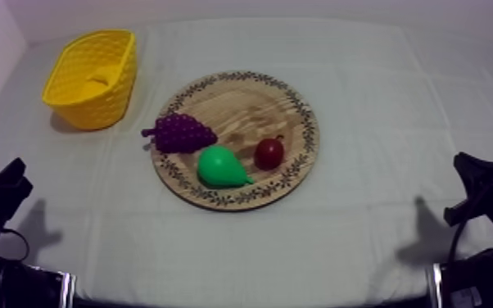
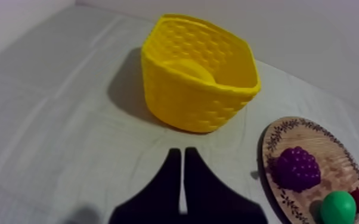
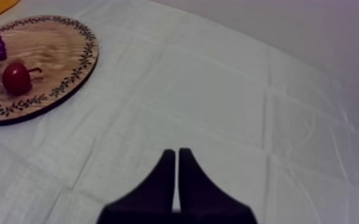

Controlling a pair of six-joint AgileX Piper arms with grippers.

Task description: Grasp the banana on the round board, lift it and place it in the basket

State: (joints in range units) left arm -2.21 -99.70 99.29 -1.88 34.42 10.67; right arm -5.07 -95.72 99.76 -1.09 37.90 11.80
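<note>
With the banana (image 2: 191,68) seemingly lying inside the yellow basket (image 2: 176,110) and the left tool (image 2: 182,154) and right tool (image 3: 176,152) both pinched closed on nothing, a fresh reach to the wooden board (image 1: 241,102) could only seize the wrong fruit: the grapes (image 1: 180,131), pear (image 1: 221,166) or small red fruit (image 1: 269,152).

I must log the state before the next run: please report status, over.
Left tool shut, empty; right tool shut, empty. Banana in yellow basket, off wooden board. Grapes, pear, small red fruit on board.
</note>
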